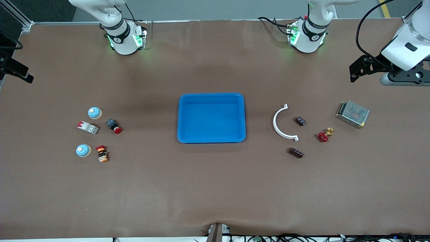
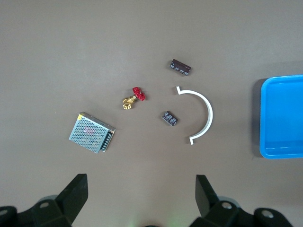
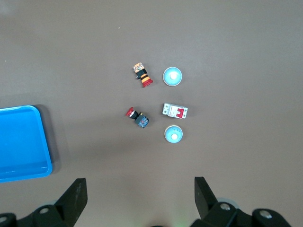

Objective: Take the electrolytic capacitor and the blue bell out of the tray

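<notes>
In the front view a blue tray (image 1: 211, 117) sits empty in the middle of the brown table (image 1: 208, 188). Toward the right arm's end lie two blue bells, one bell (image 1: 94, 113) farther from the camera and a second bell (image 1: 83, 150) nearer, with a white circuit breaker (image 1: 88, 127) between them, a red push button (image 1: 114, 126) beside the breaker, and a red and orange switch (image 1: 101, 153) beside the nearer bell. Toward the left arm's end lie a white curved bracket (image 1: 282, 122), a small black relay (image 1: 300, 121) beside it, a dark capacitor (image 1: 296, 152) nearer the camera, a red valve (image 1: 324, 135) and a metal power supply (image 1: 352, 114). The left gripper (image 1: 361, 69) hangs in the air above the table edge at its own end, over bare cloth, fingers spread wide and empty. The right gripper (image 1: 16, 70) shows only partly at the other edge. In the left wrist view the left gripper's fingers (image 2: 78, 191) stand wide apart, holding nothing, above the power supply, valve, relay, bracket and capacitor (image 2: 180, 66). In the right wrist view the right gripper's fingers (image 3: 78, 191) likewise stand wide apart and empty, above both bells, the breaker and the two buttons.
</notes>
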`<move>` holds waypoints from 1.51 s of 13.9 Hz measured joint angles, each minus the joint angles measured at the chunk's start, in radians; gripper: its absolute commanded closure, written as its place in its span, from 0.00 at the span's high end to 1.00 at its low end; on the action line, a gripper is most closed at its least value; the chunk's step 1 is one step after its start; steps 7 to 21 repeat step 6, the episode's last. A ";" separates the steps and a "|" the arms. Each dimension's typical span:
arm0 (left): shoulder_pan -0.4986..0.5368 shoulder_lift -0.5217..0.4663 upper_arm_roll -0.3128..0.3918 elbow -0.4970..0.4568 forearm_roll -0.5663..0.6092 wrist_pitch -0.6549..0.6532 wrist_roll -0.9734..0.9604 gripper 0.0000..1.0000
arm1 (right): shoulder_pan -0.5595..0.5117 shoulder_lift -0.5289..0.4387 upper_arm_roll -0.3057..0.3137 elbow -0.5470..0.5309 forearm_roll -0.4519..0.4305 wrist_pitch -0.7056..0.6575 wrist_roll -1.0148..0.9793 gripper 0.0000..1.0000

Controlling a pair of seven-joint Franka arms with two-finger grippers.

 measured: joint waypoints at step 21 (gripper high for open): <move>0.000 -0.002 0.000 0.004 -0.002 -0.001 0.001 1.00 | 0.000 -0.004 0.000 -0.062 0.000 0.050 0.003 1.00</move>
